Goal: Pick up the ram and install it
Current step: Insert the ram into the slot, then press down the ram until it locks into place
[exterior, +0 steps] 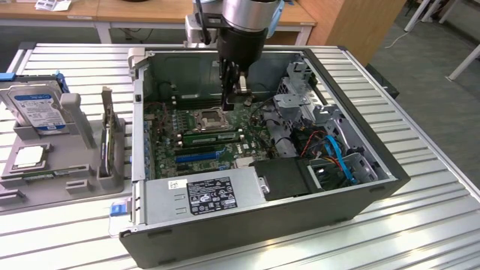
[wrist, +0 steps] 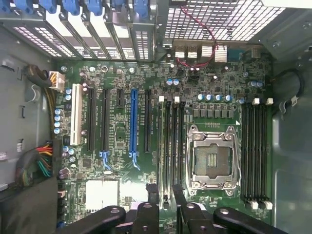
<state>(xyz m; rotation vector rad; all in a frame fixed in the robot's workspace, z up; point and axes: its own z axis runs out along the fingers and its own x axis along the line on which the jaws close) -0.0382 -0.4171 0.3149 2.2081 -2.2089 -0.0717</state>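
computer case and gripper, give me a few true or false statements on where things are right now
1. The computer case lies open with its motherboard exposed. True.
2. The gripper hangs over the grey tray beside the case. False: it is down inside the case, over the motherboard near the CPU socket.
3. A hard drive with a blue label sits in the grey tray at the exterior view's left. True.
4. A cooler covers the CPU socket. False: the socket is bare, its metal frame showing.
5. One long expansion slot on the motherboard is blue. True.
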